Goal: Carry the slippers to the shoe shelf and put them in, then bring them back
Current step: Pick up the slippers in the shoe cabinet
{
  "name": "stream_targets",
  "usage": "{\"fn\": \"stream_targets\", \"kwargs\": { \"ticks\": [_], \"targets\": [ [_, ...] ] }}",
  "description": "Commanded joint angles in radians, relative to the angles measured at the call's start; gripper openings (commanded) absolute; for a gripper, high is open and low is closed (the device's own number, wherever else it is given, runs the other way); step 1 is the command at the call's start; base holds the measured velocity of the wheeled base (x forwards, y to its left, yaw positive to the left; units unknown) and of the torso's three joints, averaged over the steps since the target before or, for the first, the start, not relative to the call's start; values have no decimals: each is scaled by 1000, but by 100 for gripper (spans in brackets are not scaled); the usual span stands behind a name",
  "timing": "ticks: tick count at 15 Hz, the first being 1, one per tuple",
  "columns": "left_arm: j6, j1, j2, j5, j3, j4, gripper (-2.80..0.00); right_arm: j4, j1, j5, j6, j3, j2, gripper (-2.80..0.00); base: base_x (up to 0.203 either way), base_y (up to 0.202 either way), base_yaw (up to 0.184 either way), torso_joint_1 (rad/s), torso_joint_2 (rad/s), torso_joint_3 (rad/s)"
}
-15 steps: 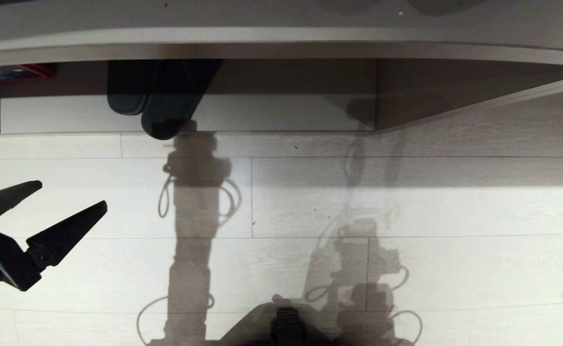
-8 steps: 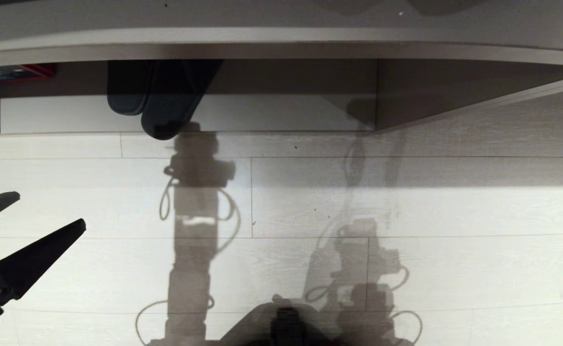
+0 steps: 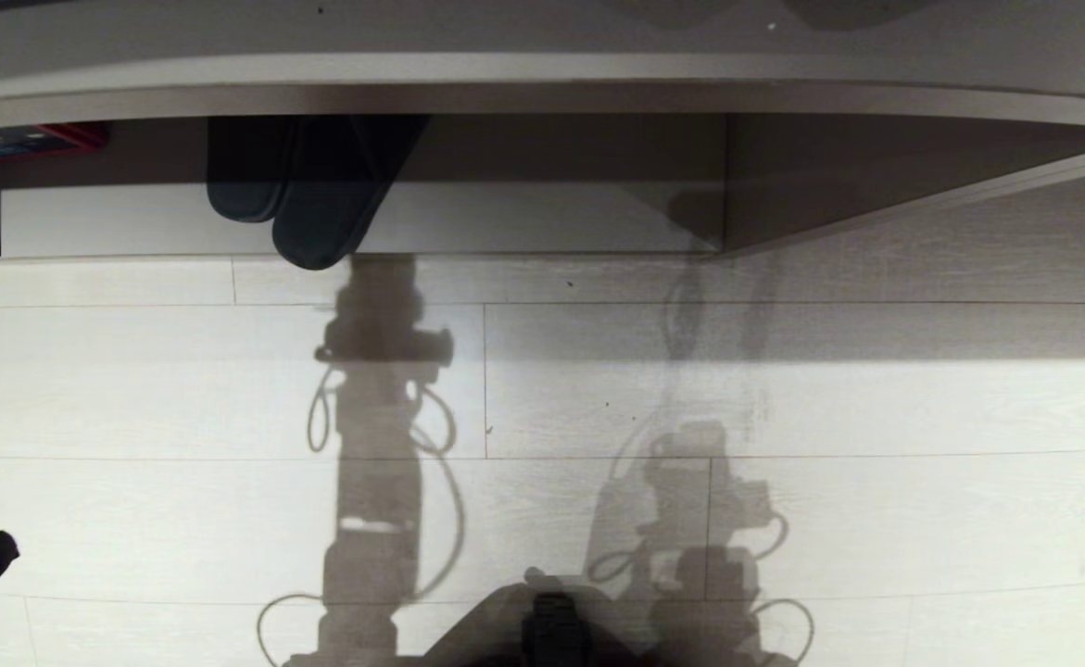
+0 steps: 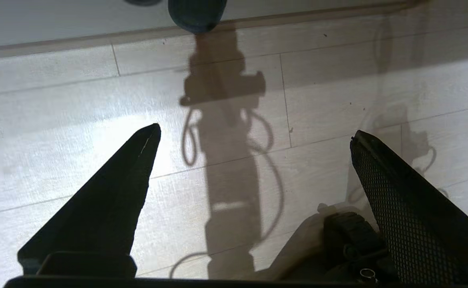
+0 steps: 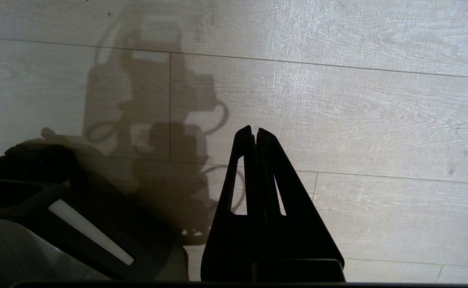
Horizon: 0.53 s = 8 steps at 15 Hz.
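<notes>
Slippers [image 3: 306, 199] overlapping in shoe shelf [image 3: 542, 218], red label [image 3: 28, 139] leftward

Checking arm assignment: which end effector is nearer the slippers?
Left. The left end effector is open over the floor, facing the slippers in the shoe shelf. The right end effector is shut, with no slippers in its view.

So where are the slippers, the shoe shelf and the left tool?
slippers [image 3: 315, 199], head view, on the front slipper's fabric.
shoe shelf [image 3: 542, 218], head view, on its bare floor board.
left tool [image 4: 253, 136], left wrist view, midway between the open fingertips.
</notes>
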Motion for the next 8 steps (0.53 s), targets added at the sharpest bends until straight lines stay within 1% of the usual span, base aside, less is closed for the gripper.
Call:
{"fn": "stream_targets", "kwargs": {
  "ticks": [1,2,3,5,8],
  "targets": [
    [17,13,-65,-3,9,-7,0,0,0,0,0,0,0,-280,0,0,0,0,0,0],
    [31,18,-73,-3,15,-7,0,0,0,0,0,0,0,-280,0,0,0,0,0,0],
    [41,24,-84,-3,27,-9,-280,1,0,0,0,0,0,-280,0,0,0,0,0,0],
    [32,44,-109,-5,29,-3,-280,0,0,0,0,0,0,-280,0,0,0,0,0,0],
    [27,51,-158,0,39,3,-280,0,0,0,0,0,0,-280,0,0,0,0,0,0]
  ]
}}
